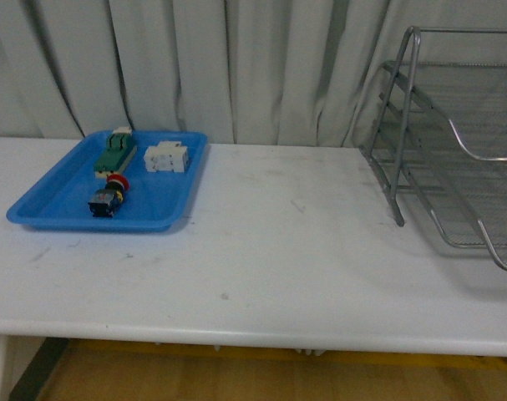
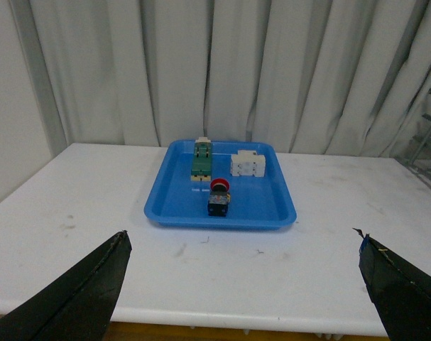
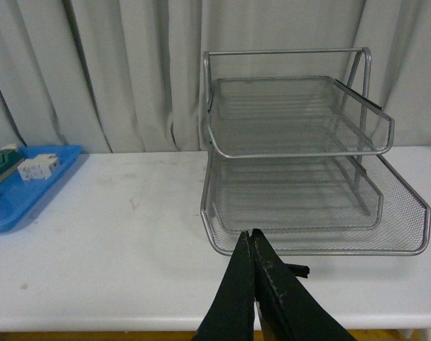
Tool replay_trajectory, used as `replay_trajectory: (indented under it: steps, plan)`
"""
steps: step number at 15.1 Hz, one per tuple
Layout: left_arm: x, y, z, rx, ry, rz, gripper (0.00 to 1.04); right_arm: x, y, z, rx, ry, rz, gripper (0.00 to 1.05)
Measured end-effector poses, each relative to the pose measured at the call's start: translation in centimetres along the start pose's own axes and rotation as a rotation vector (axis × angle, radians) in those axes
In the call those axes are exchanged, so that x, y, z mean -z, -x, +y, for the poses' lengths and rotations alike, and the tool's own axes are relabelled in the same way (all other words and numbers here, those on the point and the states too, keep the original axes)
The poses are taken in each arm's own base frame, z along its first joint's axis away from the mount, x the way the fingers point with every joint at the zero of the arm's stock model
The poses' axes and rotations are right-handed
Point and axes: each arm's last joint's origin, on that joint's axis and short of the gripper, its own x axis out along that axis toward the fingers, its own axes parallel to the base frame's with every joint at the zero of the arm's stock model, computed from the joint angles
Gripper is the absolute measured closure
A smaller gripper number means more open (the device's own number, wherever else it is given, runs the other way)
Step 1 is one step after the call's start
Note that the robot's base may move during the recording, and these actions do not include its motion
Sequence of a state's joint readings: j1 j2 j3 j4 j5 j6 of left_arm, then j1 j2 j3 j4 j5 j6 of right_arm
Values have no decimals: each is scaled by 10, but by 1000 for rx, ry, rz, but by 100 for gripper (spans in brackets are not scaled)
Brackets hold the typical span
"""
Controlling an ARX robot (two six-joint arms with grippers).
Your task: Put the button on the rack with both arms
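Left jaws: the left gripper (image 2: 241,238) is spread wide and holds nothing, with bare table (image 2: 73,206) between its fingertips
Right jaws: the right gripper (image 3: 252,240) is pressed together with nothing between, facing the lowest tier of the rack (image 3: 300,153)
Button: the button (image 1: 109,197) lies on its side in the tray (image 1: 36,219), toward the tray's 6 o'clock edge in the front view, red cap pointing to 12 o'clock
Neighbours: the green block (image 1: 115,153) is at the button's 12 o'clock, just beside the cap, and I cannot tell if they touch; the white blocks (image 1: 167,157) sit apart at 1 o'clock
Rack: at 3 o'clock from the tray, well apart, no button on any tier
Risk at pick: the fingers may nudge the green block or pinch the round cap, so the button could squirt out
Risk at pass: the gap probably calls for a handover; the right jaws are clenched and must part first, or the button drops on the table
Risk at drop-off: a tier's raised front wire could catch the button, or it may tip on the mesh
Left wrist view only: shows the parted fingers and the button dead ahead
Right wrist view only: shows the tiers face on and only a corner of the tray
Front view only: shows tray and rack together, but neither arm
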State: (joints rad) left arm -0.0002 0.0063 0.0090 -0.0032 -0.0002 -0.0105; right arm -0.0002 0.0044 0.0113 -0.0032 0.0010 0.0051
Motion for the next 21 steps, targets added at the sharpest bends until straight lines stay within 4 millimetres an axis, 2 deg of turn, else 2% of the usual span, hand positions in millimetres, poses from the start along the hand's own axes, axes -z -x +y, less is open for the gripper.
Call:
replay_trajectory:
  steps: [1,2,9,10,11,12,13,14,15,17,19,21]
  plan:
    - [0,0,0,0,0,0,7,0,0,0,0,0,0,103]
    - [0,0,0,0,0,0,7,0,0,0,0,2,0,96]
    - [0,0,0,0,0,0,7,0,0,0,0,2,0,10]
    - [0,0,0,0,0,0,7,0,0,0,0,2,0,5]
    - [-2,-2,2,130,114,329,7,0,0,0,-2,2,-2,6]
    - [-15,-10,1,202,179,376,7,0,0,0,-1,2,1,6]
    - [-24,-16,-2,245,191,350,7,0,0,0,-1,3,1,6]
    - [-39,-28,-5,270,190,292,7,0,0,0,0,3,0,6]
    - [-54,-52,-8,281,194,243,7,0,0,0,0,3,0,6]
    - [-63,-113,-20,307,195,248,7,0,0,0,0,3,0,6]
    - [-61,-171,-30,291,179,306,7,0,0,0,0,3,0,6]
    - [-48,-224,-40,283,151,415,7,0,0,0,0,3,0,6]
